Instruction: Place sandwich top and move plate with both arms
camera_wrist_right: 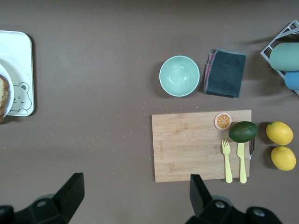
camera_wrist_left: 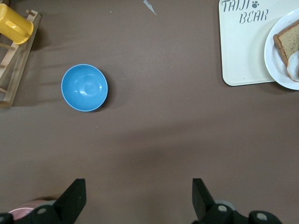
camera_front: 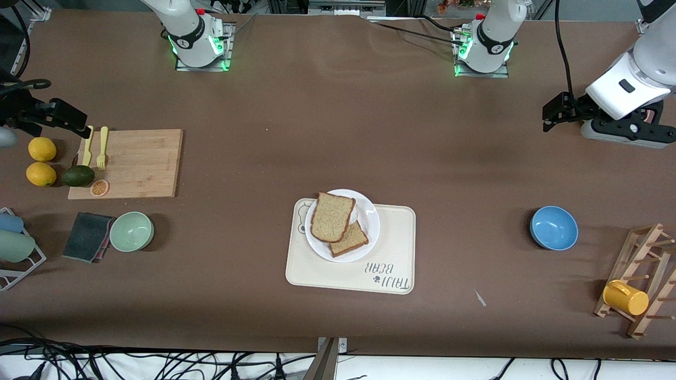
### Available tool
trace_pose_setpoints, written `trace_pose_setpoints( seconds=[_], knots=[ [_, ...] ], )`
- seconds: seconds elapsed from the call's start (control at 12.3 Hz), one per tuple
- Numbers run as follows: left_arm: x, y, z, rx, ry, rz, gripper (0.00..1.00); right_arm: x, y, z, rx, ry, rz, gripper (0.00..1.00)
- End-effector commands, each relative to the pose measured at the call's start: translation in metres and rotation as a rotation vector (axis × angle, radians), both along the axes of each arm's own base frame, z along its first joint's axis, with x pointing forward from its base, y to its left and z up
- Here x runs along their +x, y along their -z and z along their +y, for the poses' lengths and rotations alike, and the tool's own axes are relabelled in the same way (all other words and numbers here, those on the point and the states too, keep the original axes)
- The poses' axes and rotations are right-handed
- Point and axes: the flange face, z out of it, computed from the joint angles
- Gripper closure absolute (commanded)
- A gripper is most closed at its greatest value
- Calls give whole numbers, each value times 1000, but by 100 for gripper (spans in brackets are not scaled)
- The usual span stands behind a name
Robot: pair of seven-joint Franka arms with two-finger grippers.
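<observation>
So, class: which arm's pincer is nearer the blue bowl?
Left. The left pincer hangs over bare table toward the blue bowl's end; the right pincer hangs by the cutting board.

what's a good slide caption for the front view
Two bread slices overlap on the white plate on the bear-print tray; both arms wait at the table ends.

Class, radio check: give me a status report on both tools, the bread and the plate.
Left tool open over bare table; right tool open by cutting board. Sandwich top on plate, overlapping darker slice. Plate on bear tray. Nothing blocking.
</observation>
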Motion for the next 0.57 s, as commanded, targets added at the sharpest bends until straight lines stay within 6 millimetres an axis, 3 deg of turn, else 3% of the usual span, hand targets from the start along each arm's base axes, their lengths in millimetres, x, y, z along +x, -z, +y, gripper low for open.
trace_pose_setpoints(
  seconds=[0.0,0.49],
  knots=[
    [-22,-6,-4,7,-9,-26,0,-3,-5,2,16,-10,3,0],
    [-17,-5,-1,-28,-24,-22,0,-3,-5,2,18,-9,3,0]
  ],
)
